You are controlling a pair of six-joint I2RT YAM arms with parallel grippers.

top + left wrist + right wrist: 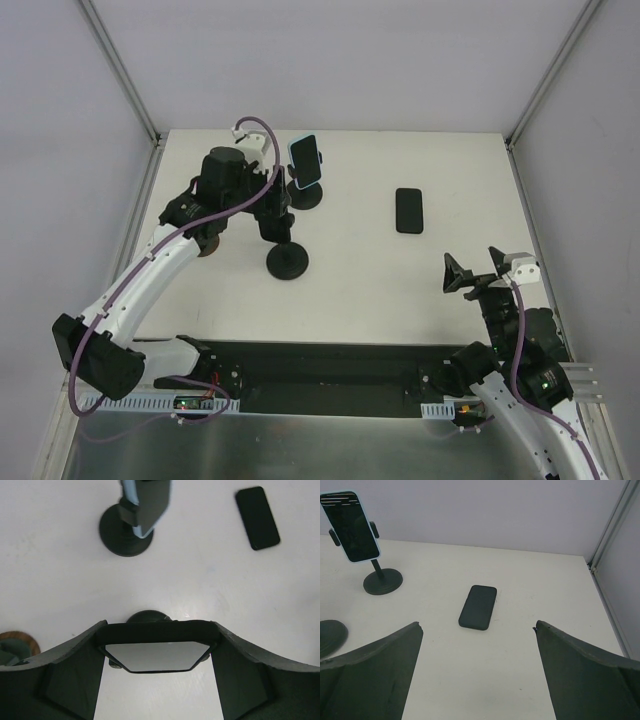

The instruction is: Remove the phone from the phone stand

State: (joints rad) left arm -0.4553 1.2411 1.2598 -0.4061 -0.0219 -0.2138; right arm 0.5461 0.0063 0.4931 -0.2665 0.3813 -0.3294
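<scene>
Left gripper [159, 630]: clamped on the phone [155, 656]. In the left wrist view both fingers [70, 675] sit tight against the phone's side edges, with no gap showing on either side. Phone held with its glossy face tilted up toward the wrist camera, dark case edge across the top. Round black base of the phone stand [287, 262] shows just past that edge and hangs clear of the table [380, 290], middle-left. The phone is still seated in the cradle. Small brown disc [15, 642] at the left, beside the finger. Farther back, a second stand [305, 194] carries a blue-cased phone [305, 160], upright, screen dark. To its right, well apart, a black phone [409, 210] lies flat on the table. Right gripper [475, 268]: jaws spread wide, nothing between them, hovering over the near right part of the table, pointed toward the flat black phone but well short of it.
</scene>
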